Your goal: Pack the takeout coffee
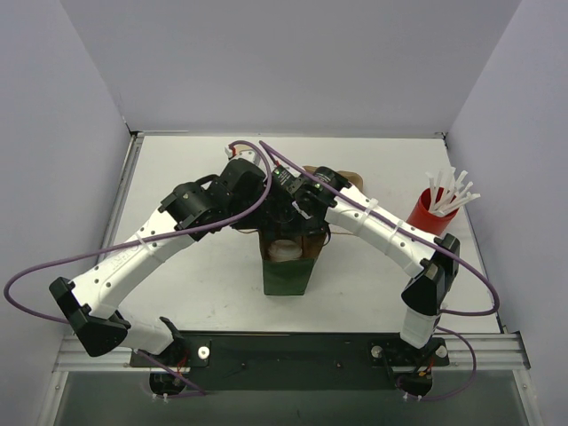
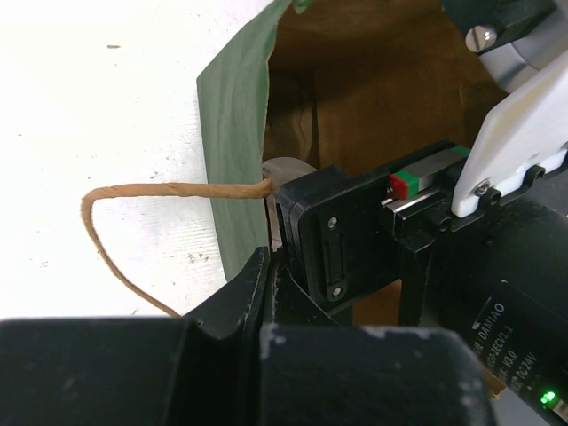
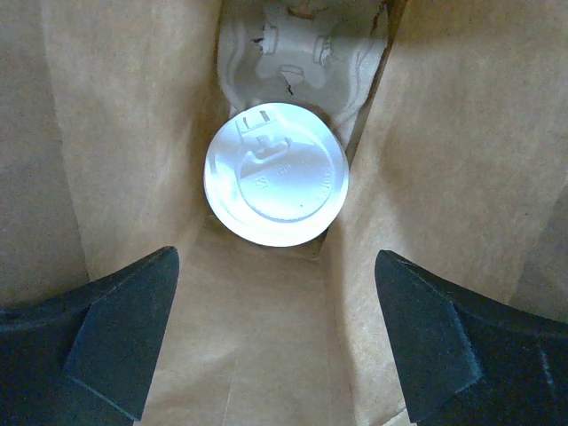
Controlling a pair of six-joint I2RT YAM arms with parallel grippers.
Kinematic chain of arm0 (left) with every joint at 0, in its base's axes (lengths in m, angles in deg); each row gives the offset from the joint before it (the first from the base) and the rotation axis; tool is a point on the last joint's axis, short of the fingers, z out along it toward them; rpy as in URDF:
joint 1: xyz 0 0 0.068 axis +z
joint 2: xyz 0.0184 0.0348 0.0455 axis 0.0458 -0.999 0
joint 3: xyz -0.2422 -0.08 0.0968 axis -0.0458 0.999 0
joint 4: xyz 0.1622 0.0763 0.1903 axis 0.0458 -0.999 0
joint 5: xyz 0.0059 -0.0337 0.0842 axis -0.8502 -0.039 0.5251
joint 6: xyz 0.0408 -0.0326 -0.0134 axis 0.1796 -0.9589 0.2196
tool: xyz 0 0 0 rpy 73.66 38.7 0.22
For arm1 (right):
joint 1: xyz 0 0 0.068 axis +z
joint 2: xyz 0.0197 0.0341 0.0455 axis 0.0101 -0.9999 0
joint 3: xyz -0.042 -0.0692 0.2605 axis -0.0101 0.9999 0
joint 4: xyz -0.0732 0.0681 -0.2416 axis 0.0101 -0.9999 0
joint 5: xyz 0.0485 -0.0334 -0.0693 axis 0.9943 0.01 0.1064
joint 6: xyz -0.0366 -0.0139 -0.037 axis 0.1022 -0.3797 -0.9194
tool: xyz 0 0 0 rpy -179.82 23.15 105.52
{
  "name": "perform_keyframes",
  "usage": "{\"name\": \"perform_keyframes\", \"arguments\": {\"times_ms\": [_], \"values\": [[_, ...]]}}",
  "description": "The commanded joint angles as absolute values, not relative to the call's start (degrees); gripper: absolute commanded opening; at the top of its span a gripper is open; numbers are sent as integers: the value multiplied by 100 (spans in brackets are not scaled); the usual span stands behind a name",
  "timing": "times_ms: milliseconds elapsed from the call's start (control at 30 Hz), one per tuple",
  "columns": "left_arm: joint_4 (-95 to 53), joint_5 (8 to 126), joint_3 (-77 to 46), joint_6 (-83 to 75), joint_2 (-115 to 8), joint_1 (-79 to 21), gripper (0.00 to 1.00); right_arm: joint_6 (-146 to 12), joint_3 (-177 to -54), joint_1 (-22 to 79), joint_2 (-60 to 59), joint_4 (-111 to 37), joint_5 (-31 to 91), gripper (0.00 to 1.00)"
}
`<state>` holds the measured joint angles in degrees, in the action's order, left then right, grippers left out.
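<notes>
Takeout coffee [image 3: 276, 175] is sitting upright on the floor of the green paper bag [image 1: 287, 275] at the middle of the table [image 1: 177, 169], white lid facing up, with a pale moulded pulp piece [image 3: 297, 44] lying just behind it. At left, the left gripper [image 2: 264, 266] is pinching the bag's rim, jaws closed tight, beside the looping twine handle [image 2: 115, 191]. The right gripper [image 3: 275, 259] is hanging inside the bag above the lid, fingers spread wide and gripping nothing. Far right, a red cup [image 1: 428, 216] is holding white straws [image 1: 453, 191].
</notes>
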<state>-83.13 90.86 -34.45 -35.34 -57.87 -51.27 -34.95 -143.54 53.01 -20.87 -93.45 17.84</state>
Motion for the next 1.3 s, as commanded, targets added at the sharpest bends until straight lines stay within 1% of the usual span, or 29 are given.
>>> {"name": "perform_keyframes", "arguments": {"times_ms": [0, 700, 867, 1000, 1100, 1267], "values": [[-8251, 9140, -3740, -3454, -5795, -5140, 0, -3495, -14560, 5269, -1802, -9537, 1684, 87], [-8198, 9148, -3617, -3577, -5769, -5097, 0, -3407, -15298, 5225, -1327, -9581, 1772, 86], [-8189, 9113, -3635, -3568, -5760, -5088, 0, -3424, -15570, 5225, -1011, -9405, 1544, 86], [-8181, 9052, -3643, -3568, -5752, -5035, 0, -3460, -15816, 5155, -633, -9370, 1087, 84], [-8111, 8990, -3626, -3542, -5734, -5026, 1, -3407, -15694, 4891, -291, -9361, 762, 81], [-7970, 8850, -3661, -3446, -5716, -5018, 9, -3258, -14869, 4198, 394, -9396, 655, 79]]}}
